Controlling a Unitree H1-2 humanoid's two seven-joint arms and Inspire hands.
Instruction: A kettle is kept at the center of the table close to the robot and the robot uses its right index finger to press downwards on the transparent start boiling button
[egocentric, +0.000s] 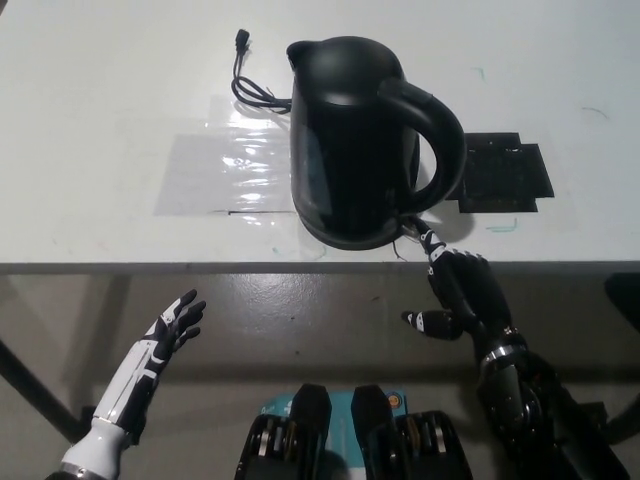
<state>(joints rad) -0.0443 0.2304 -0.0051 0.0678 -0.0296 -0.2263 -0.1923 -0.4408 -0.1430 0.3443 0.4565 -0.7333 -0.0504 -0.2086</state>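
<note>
A black kettle (355, 135) stands upright near the table's front edge, handle to the right. My black right hand (462, 295) is just below the table edge, one extended finger reaching up to the foot of the handle, where its tip (421, 236) touches the kettle's base. The button itself is too small to make out. The other fingers are curled and hold nothing. My white left hand (165, 335) rests low at the left, below the table, fingers spread.
The white table (120, 90) carries a clear plastic sheet (225, 170) left of the kettle, a black power cord (250, 85) behind it, and a flat black mat (505, 178) to the right. Grey floor lies beneath the table edge.
</note>
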